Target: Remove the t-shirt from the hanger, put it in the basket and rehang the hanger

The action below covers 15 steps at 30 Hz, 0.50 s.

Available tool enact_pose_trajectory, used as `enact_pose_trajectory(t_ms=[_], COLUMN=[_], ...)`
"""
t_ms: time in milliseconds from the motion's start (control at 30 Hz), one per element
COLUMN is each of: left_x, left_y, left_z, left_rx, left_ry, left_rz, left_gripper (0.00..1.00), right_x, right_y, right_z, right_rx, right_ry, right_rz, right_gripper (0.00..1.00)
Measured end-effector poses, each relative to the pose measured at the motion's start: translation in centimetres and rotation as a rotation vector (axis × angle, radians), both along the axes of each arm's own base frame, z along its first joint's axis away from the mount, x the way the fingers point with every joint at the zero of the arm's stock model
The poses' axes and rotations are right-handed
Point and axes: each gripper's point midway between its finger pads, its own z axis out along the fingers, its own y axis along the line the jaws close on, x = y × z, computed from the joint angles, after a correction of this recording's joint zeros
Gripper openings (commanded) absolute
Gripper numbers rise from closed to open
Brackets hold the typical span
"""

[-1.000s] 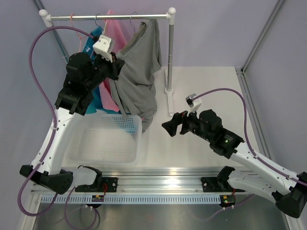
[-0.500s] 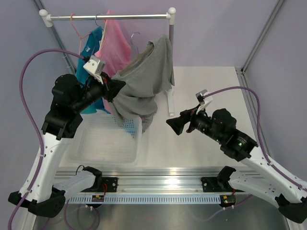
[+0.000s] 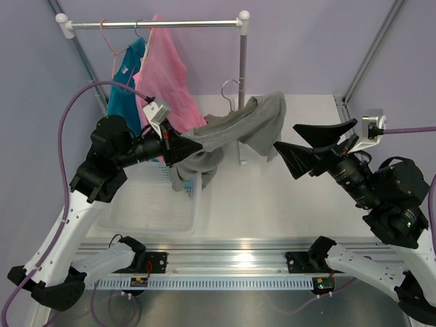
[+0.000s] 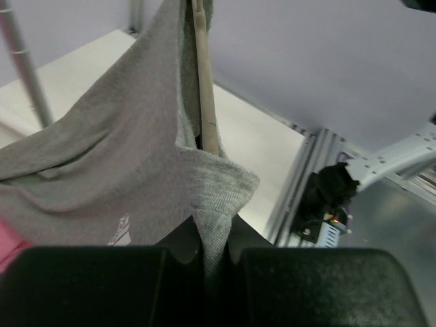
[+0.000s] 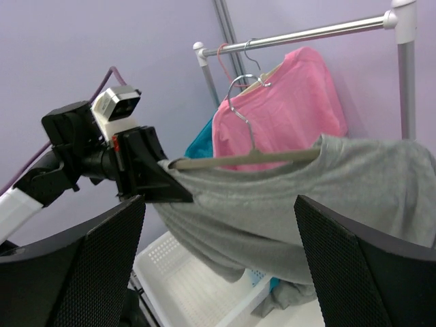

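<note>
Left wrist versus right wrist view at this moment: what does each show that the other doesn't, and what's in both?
Only the left wrist view: the pinch itself, with a fold of the t-shirt clamped in the left gripper, plus an arm base by the table's edge.

Only the right wrist view: the hook clear of the rail, the pink garment, the basket and the open right gripper.

Both: the t-shirt draped on the hanger, held by the left gripper.
</note>
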Motion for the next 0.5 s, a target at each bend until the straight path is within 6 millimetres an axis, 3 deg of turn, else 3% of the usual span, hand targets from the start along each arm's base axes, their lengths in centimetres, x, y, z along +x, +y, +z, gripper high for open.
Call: enact_pose_trajectory(t_ms=[100, 167, 300, 367, 500], left_x=[-1.8, -2.9, -4.2, -4.6, -5.0], left_y=[-1.7, -2.7, -4.2, -4.8, -5.6], left_z=[0.2, 0.2, -0.2, -0.5, -1.4], left_rx=[-0.008, -0.01, -0.004, 0.001, 0.016], left_ry=[-0.001, -0.001, 0.009, 0.013, 0.028], left_rz=[-0.081, -0.127, -0.183, -0.197, -0.212], left_gripper=[0.0, 0.0, 0.0, 0.0, 0.0], right_x=[0.9, 1.8, 4.1, 5.1, 6.2], right_y=[0.6, 1.6, 3.3, 4.0, 4.5], right_z=[0.3, 0.1, -1.8, -2.9, -5.0], right_rx=[-0.021, -0.048, -0.122, -0.156, -0.201], right_ry=[0.002, 0.012, 0.064, 0.09, 0.123], right_rz=[-0.012, -0.016, -0.039, -0.053, -0.073], right_gripper=[0.83, 0.8, 0.75, 0.68, 0.63])
